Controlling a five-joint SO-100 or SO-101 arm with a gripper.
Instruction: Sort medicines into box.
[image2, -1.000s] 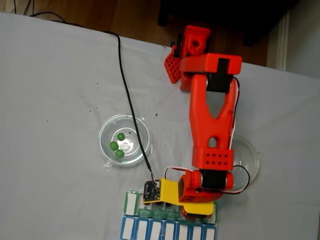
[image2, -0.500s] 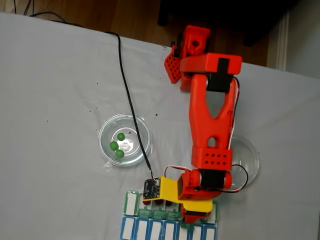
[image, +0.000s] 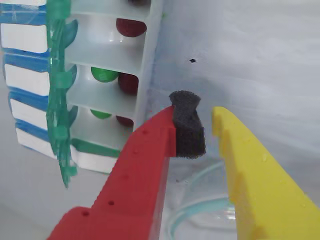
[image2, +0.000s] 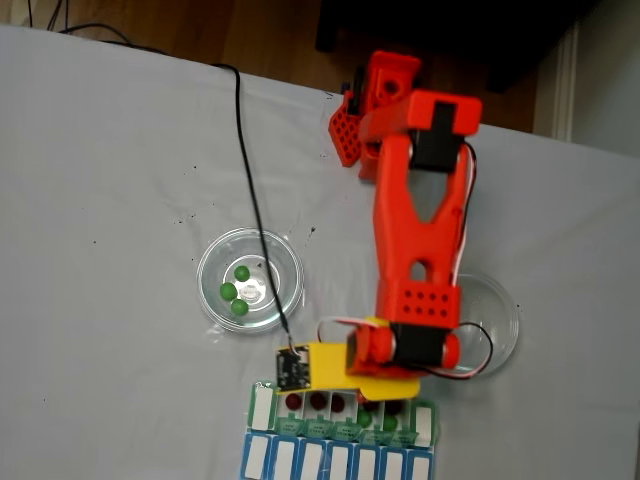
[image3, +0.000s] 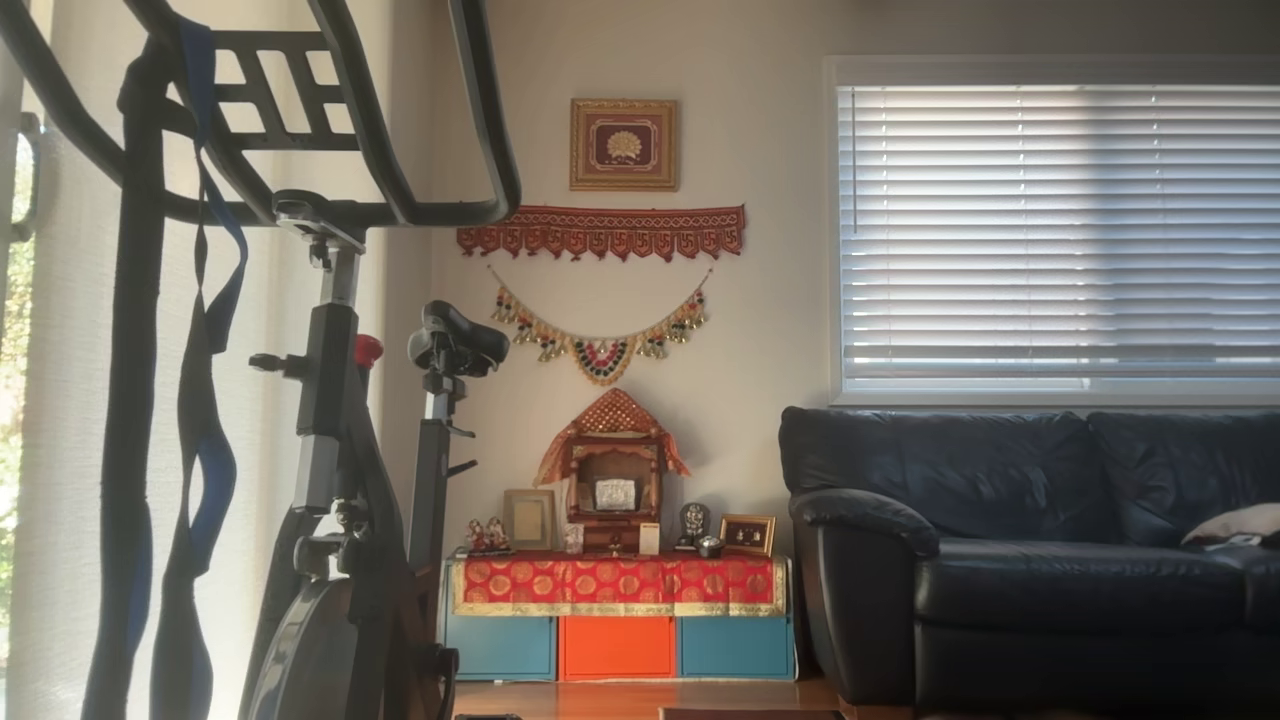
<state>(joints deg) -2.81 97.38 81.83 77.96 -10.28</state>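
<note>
Pincer: my pincer (image: 206, 131) hangs released and empty, beside the box.
Bench: white bench (image2: 110, 180), two clear dishes, pill box and black cable on it.
Box: pill box (image: 107, 70) left of the pincer in the wrist view, holding red and green balls.
Dish: I see three green balls (image2: 234, 292) up-left of the pincer.
Hidden: arm (image2: 415, 250) covers some compartments.

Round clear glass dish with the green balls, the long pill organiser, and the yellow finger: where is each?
Round clear glass dish (image2: 285, 262): fixed view, right rim.
Long green-lidded pill organiser (image: 145, 55): wrist view, white outer wall.
Yellow finger (image: 245, 165): wrist view, mid-length of its flat face.
</note>
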